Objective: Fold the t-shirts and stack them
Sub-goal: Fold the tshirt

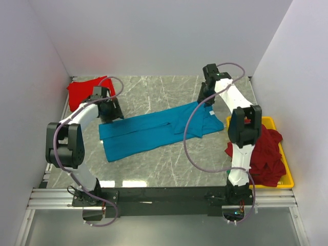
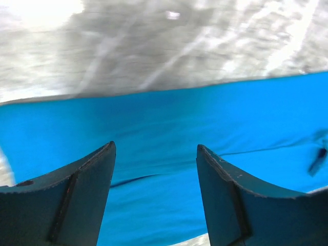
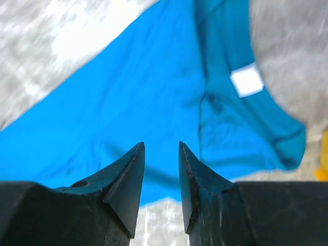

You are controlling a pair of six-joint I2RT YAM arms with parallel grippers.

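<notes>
Top external view: a teal-blue cotton t-shirt [image 1: 148, 132], folded lengthwise, lies across the grey marbled counter [image 1: 154, 92]. The left pincer [image 1: 109, 116], wide open, and the right pincer [image 1: 206, 97], narrowly open, hover empty over opposite ends, likely ready for the next fold.

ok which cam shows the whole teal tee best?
Top external: the teal-blue t-shirt lies stretched across the table, nearly its whole outline visible. Left wrist shows only a flat patch of its fabric; right wrist shows the collar end with a white label.
</notes>
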